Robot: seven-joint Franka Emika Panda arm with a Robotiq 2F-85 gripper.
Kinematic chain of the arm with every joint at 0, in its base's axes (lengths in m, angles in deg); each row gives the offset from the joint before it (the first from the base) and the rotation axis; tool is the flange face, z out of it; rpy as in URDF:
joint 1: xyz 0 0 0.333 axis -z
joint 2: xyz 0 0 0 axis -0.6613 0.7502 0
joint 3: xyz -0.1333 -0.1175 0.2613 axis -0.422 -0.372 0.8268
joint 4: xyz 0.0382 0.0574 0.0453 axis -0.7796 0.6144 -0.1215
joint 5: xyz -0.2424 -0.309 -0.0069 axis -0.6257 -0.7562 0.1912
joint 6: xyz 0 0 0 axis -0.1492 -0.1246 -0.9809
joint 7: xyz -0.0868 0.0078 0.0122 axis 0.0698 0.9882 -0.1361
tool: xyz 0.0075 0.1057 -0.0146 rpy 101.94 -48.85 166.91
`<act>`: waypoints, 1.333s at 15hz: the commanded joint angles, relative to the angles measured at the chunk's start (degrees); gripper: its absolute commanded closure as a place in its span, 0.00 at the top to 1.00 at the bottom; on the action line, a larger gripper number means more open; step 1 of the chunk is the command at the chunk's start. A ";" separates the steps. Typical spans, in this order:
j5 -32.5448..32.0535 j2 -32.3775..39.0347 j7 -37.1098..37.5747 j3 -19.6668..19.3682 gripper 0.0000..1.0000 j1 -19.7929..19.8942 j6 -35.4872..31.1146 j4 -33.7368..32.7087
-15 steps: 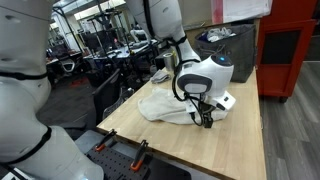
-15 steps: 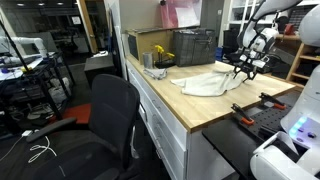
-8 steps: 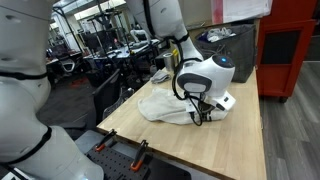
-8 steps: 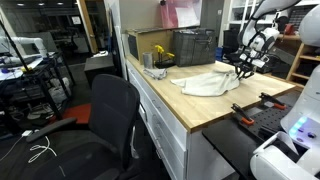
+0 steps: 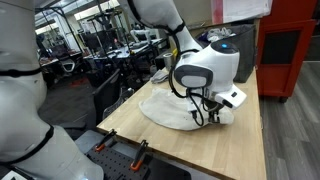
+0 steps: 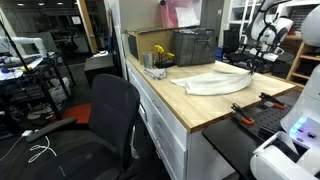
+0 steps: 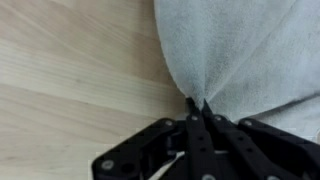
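**A:** Setting: a workshop with a light wooden table (image 5: pixel 235 150). In an exterior view, a black office chair (image 6: pixel 112 110) stands on the floor, well apart from the cloth.

**B:** Object: a white cloth (image 5: pixel 165 108) lies crumpled on the table top. A dark fabric hamper (image 6: pixel 195 45) sits behind the cloth, near it but not touching.

**A:** Arm pose: the white arm (image 5: pixel 205 70) bends down over the cloth. The wrist is folded low and the fingers point steeply down at the cloth's edge.

**B:** Gripper: the gripper (image 7: pixel 198 103) is clenched, its black fingertips pressed together on a pinch of the cloth's hem, as the wrist view shows. The fabric gathers into a small peak at the tips, with bare wood just beside the cloth.
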 commanded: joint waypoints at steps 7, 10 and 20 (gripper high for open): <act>-18.74 -9.03 20.25 -16.10 0.58 -16.18 -8.02 10.73; -19.40 -13.29 19.56 -14.33 0.81 -15.88 -3.70 11.74; -8.59 -20.69 4.95 0.68 1.00 -22.28 7.39 11.70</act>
